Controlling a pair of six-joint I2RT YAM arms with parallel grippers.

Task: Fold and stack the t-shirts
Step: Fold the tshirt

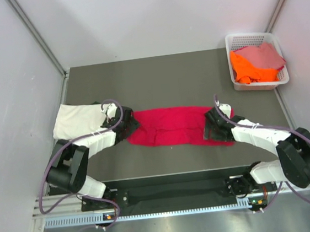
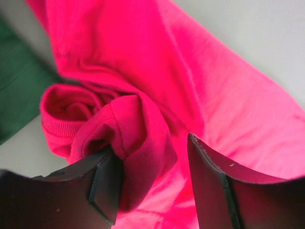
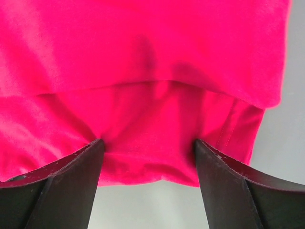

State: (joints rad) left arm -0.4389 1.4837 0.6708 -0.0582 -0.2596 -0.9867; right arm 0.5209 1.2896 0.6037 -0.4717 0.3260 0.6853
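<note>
Bright, even light; wrist close-ups soft

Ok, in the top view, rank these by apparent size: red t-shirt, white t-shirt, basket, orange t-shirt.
1. red t-shirt
2. basket
3. white t-shirt, one edge under the left arm, so possibly closer to the basket than it looks
4. orange t-shirt, only partly showing beneath the pink t-shirt

Basket (image 1: pixel 257 85): white plastic lattice, rectangular, stood upper right of the frame at the table's far right corner, beside the wall. Table (image 1: pixel 168 81): dark grey matte top, filled the centre. Walls (image 1: pixel 150 17): pale plain panels, enclosed left, top and right. Metal rail (image 1: pixel 170 210): perforated, ran along the bottom edge.
</note>
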